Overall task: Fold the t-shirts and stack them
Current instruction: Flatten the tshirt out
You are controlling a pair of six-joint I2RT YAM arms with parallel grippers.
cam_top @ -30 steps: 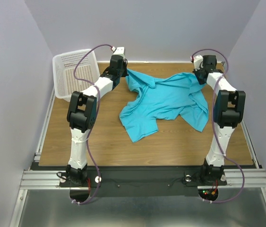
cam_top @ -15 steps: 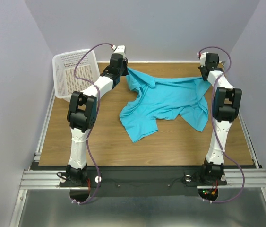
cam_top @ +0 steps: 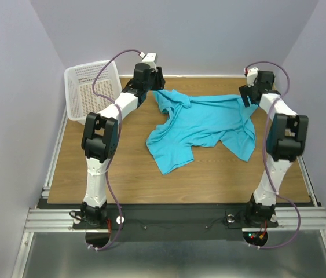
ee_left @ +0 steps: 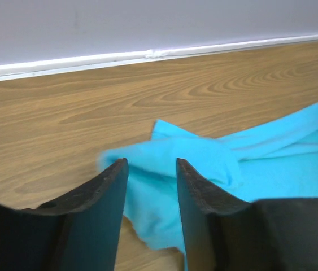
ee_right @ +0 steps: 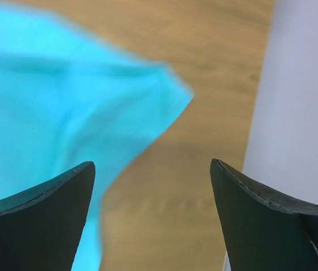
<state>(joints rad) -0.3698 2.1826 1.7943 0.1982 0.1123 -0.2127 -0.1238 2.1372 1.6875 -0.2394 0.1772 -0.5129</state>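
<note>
The left gripper (ee_left: 150,164) is held parted over the t-shirt (ee_left: 283,155), unpinched; the right gripper (ee_right: 152,166) is spread wide beside its corner.

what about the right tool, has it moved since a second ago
Yes. The right tool has shifted slightly right, toward the right edge of the table, and opened, letting go of the t-shirt corner.
</note>
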